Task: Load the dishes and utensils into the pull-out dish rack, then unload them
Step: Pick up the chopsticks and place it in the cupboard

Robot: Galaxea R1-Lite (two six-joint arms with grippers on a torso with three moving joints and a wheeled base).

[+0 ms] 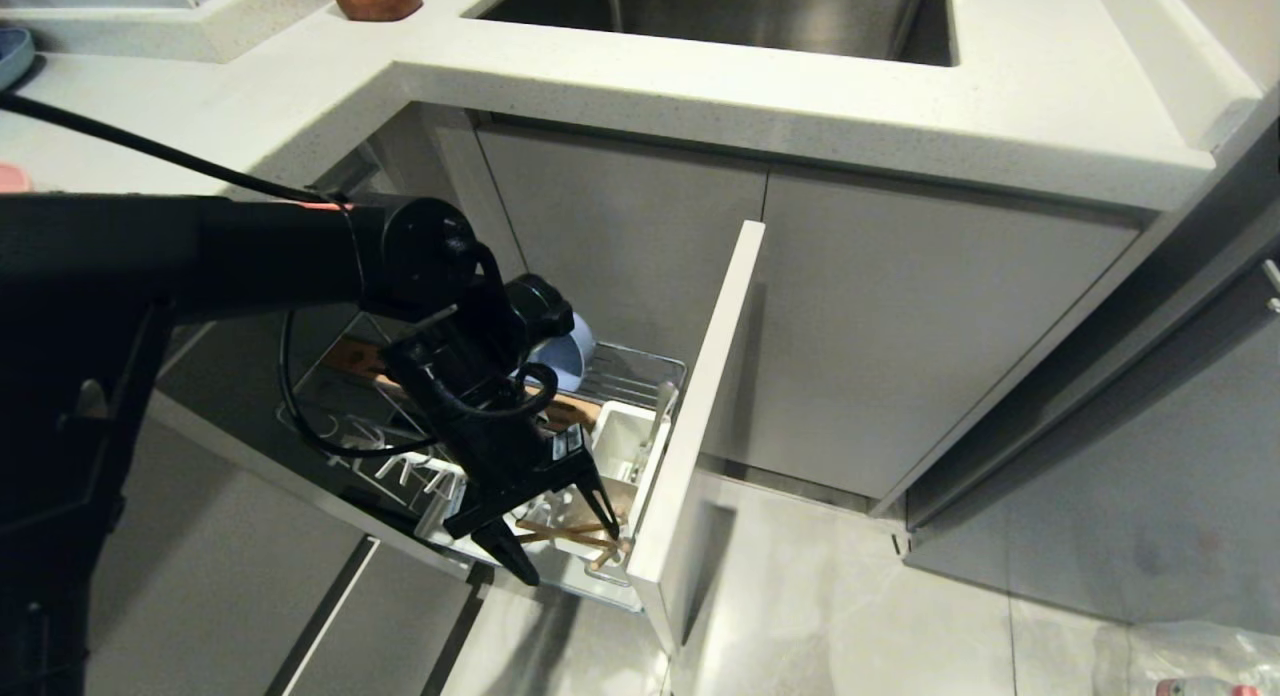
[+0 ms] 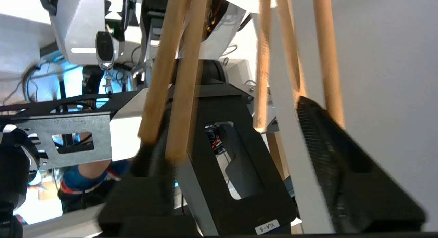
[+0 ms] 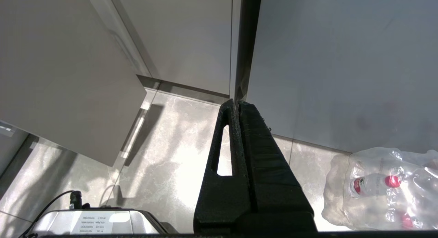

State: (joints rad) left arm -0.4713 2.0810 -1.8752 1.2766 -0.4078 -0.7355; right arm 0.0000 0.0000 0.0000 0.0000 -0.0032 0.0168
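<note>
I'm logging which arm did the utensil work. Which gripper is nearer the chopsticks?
Left. The left gripper is open right over the chopsticks in the rack's front corner; the right gripper hangs shut over the floor.

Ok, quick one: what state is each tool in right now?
Left tool: open, straddling the chopsticks in the rack's caddy, not clamped on them.
Right tool: closed, empty, parked over the floor.

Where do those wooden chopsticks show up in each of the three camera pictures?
Head view: the chopsticks lie low and centre-left, between the open fingers of the left gripper, by the white caddy.
Left wrist view: the chopsticks cross the upper middle, close up.
Right wrist view: not in it.
Shared landmark: the left gripper.
</note>
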